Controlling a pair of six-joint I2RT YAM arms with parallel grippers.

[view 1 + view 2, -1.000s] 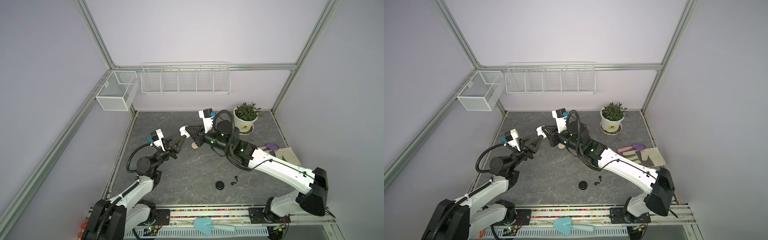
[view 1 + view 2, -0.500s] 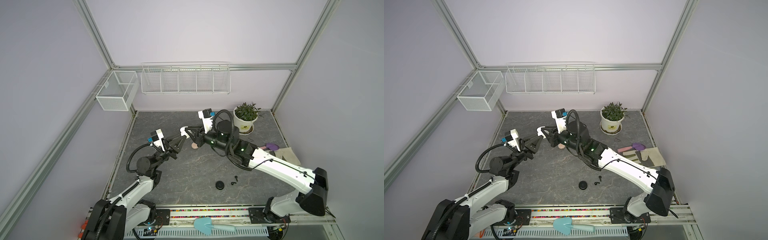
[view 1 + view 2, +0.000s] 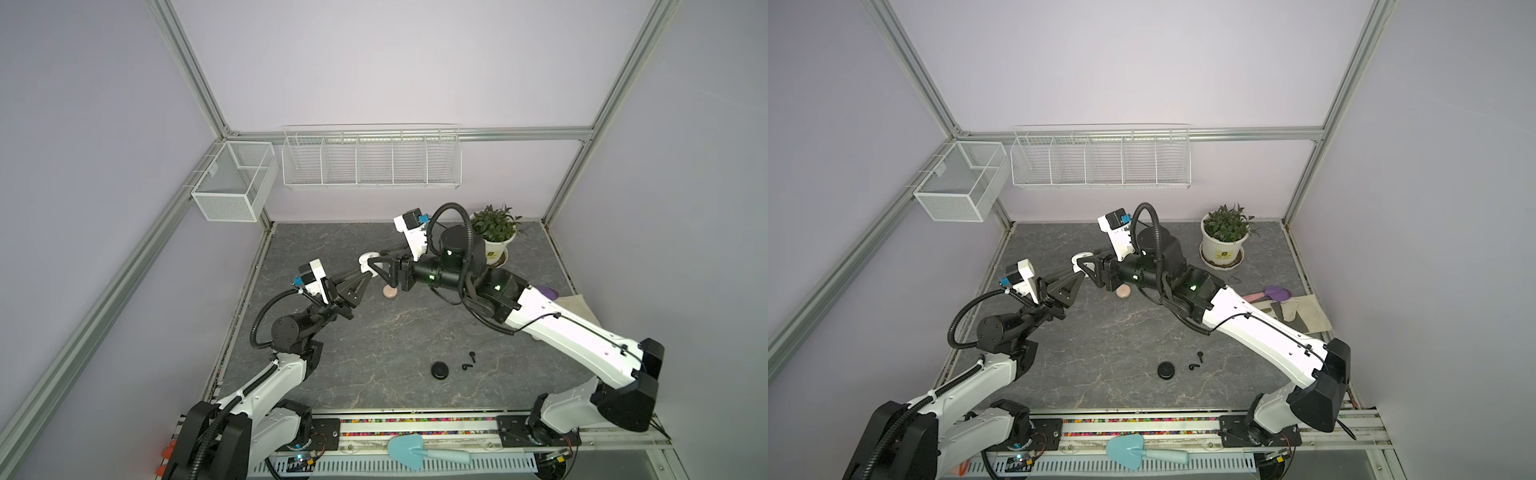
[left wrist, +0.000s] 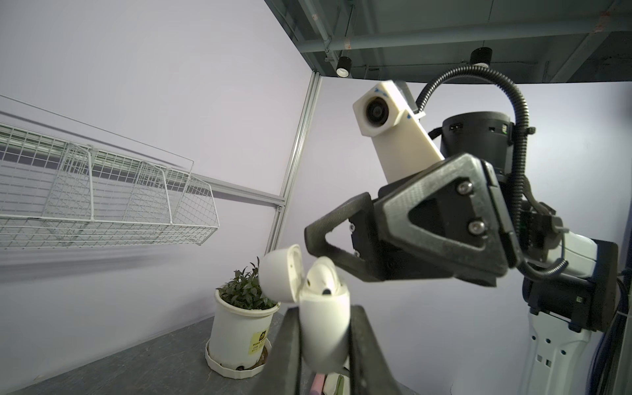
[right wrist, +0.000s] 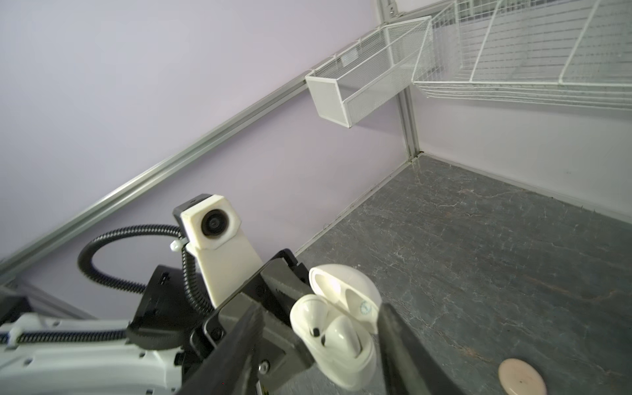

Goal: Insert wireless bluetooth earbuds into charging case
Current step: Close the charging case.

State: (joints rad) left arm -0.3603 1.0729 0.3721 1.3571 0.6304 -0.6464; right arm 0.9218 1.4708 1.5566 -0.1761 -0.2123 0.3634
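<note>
Near edge: a blue trowel lies on the rail in front of the counter.

Near part of the counter, right of centre: the black case, round, lies flat. Just right of it the two black earbuds lie loose on the counter. They are close together, apart from the case, and in no case.

Mid counter, raised off the surface: the left hand is clenched on the white case, one finger on each side of its body. The lid is hinged open and tipped back. Both white earbuds sit in their wells side by side, heads showing above the rim.

The right hand comes in from the right and faces the left hand across the case. Its jaws are released, standing wide on either side of the open case and gripping nothing. Cannot tell whether a finger brushes the lid.

On the counter, below the right wrist in both top views: the pink case, round and flat, apart from both hands.

Right edge, mid depth: a purple trowel lies at the edge of a beige cloth.

Far right: a potted plant stands upright behind the right arm.

Far wall: a wire rack divided into compartments. Left of it, a mesh basket hangs on the side rail.
</note>
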